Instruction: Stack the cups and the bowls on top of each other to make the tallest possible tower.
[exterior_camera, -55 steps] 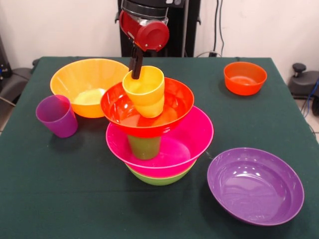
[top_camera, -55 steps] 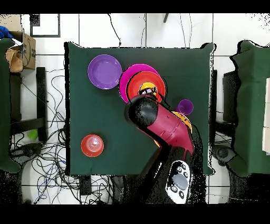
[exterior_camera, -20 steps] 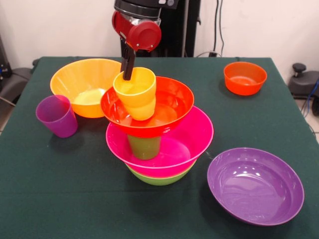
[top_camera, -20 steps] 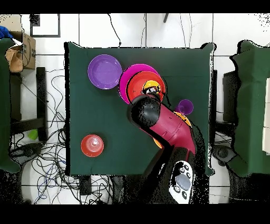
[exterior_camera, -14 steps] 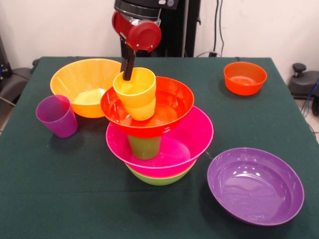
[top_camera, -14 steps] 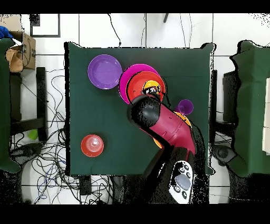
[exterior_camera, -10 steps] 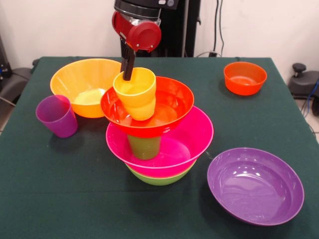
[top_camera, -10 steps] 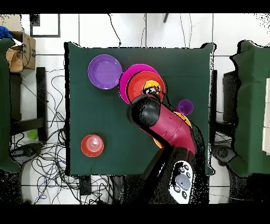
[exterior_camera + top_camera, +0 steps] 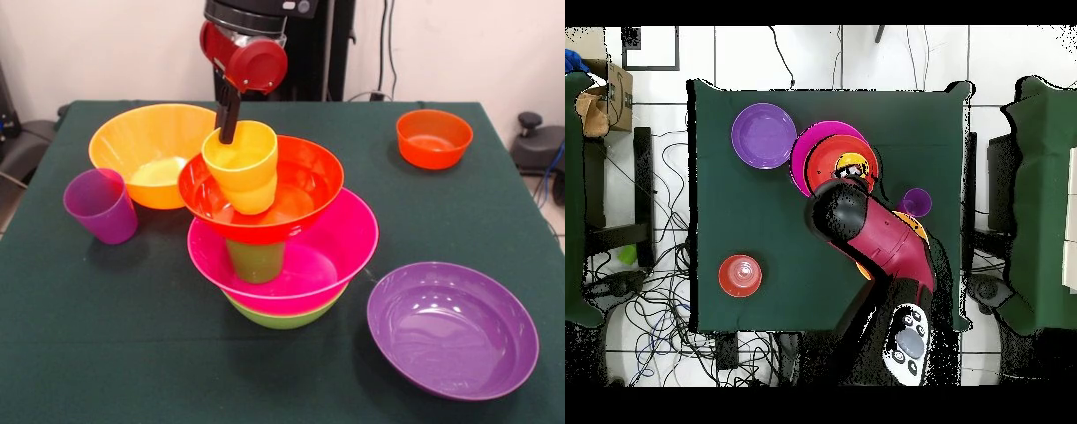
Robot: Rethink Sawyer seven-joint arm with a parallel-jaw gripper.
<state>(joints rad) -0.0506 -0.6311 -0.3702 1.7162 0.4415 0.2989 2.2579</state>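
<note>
Nearest, the purple bowl sits alone on the green surface. Behind it rises the tower, its yellow cup tilted inside the red-orange bowl. The pincer grips the cup's far rim, closed on it.

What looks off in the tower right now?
The yellow cup is tilted, not seated flat in the red-orange bowl, with the end effector at its rim. That bowl rests on the green cup and sits off-centre toward the picture's left over the pink bowl.
</note>
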